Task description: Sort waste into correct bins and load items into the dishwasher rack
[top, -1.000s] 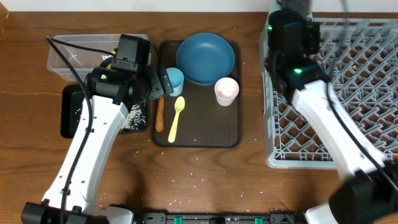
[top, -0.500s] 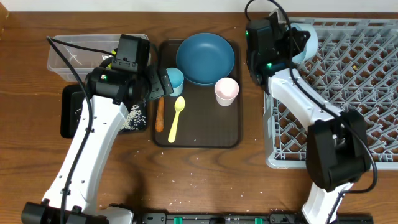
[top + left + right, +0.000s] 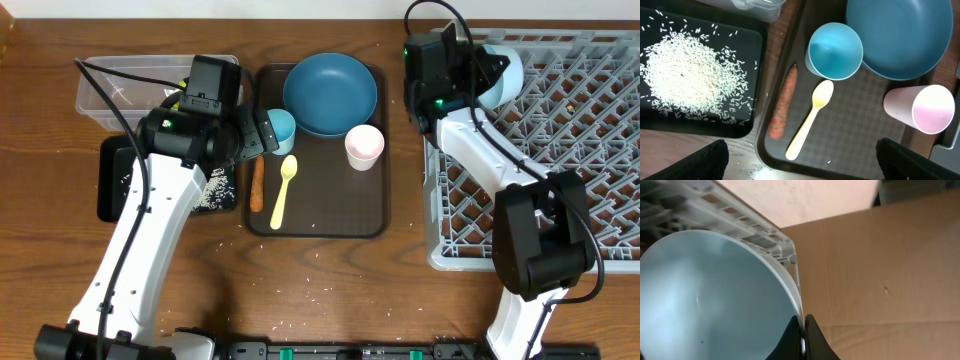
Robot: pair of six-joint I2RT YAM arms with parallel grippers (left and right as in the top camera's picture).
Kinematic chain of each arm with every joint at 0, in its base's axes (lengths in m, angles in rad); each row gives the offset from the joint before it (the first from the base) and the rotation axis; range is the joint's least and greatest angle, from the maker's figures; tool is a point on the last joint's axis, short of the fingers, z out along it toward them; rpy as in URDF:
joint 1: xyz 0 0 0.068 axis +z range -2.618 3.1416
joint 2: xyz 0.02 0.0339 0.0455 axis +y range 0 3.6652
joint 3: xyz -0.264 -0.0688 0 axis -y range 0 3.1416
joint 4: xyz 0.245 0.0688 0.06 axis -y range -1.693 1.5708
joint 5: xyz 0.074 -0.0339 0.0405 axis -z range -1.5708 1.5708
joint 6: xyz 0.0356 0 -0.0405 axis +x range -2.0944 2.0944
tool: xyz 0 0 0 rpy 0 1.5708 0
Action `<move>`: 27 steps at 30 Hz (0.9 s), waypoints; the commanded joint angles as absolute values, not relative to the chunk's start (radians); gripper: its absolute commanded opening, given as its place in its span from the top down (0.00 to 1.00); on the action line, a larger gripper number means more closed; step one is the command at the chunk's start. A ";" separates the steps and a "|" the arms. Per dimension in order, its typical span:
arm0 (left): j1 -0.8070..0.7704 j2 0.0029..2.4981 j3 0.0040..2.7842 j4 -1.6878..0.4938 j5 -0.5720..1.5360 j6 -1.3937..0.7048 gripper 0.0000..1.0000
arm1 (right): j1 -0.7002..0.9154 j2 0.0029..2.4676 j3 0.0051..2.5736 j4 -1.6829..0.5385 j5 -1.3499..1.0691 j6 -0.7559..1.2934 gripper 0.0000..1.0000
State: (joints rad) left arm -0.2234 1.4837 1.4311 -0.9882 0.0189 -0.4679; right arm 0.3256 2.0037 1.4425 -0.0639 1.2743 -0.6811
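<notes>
1. the counter (image 3: 330, 290) is warm brown wood grain, flecked with stray white grains.
2. ahead of the black-fingered left pincer (image 3: 800, 165), the serving tray (image 3: 855, 140) is dark brown with a fine woven texture.
3. on that tray: a deep blue plate (image 3: 900, 35), a light-blue cup (image 3: 834, 50), a pinkish-white cup (image 3: 920, 107), a pale yellow spoon (image 3: 810, 120) and a mottled orange-brown carrot (image 3: 784, 110).
4. left of that pincer, the black tray (image 3: 655, 122) is scattered with white rice (image 3: 685, 75).
5. the tub (image 3: 110, 85) is colourless and see-through.
6. between the right pincer's (image 3: 802, 330) black fingers, the bowl (image 3: 705, 295) looks white with a pale blue cast.
7. the rack (image 3: 560, 140) is grey, a criss-cross lattice.
8. beyond the right pincer, the cardboard (image 3: 880, 270) is plain tan.
</notes>
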 commanded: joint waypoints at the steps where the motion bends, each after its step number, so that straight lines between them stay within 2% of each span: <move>1: -0.219 1.492 1.423 -0.991 0.007 -0.469 0.04 | 0.356 2.015 1.444 -0.094 1.224 -0.705 0.99; 5: -0.219 1.492 1.423 -0.991 0.007 -0.469 0.04 | 0.376 2.015 1.443 -0.199 1.153 -0.688 0.99; 12: -0.219 1.492 1.423 -0.991 0.007 -0.469 0.04 | 0.392 2.015 1.443 -0.237 1.148 -0.666 0.98; 14: -0.219 1.492 1.423 -0.991 0.007 -0.469 0.04 | 0.411 2.015 1.443 -0.237 1.148 -0.667 0.85; 16: -0.219 1.492 1.423 -0.991 0.007 -0.469 0.04 | 0.433 2.015 1.443 -0.237 1.148 -0.667 0.54; 19: -0.219 1.492 1.423 -0.991 0.007 -0.469 0.04 | 0.473 2.015 1.443 -0.237 1.147 -0.667 0.39; 20: -0.219 1.492 1.423 -0.991 0.007 -0.469 0.04 | 0.489 2.015 1.443 -0.237 1.148 -0.667 0.32; 22: -0.219 1.492 1.423 -0.991 0.007 -0.469 0.04 | 0.515 2.015 1.444 -0.236 1.148 -0.667 0.27; 27: -0.219 1.492 1.423 -0.991 0.007 -0.469 0.04 | 0.563 2.013 1.444 -0.234 1.159 -0.667 0.21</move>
State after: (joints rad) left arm -0.2234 1.4837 1.4311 -0.9882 0.0189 -0.4679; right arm 0.5411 2.0056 1.4441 -0.2371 1.1435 -0.6758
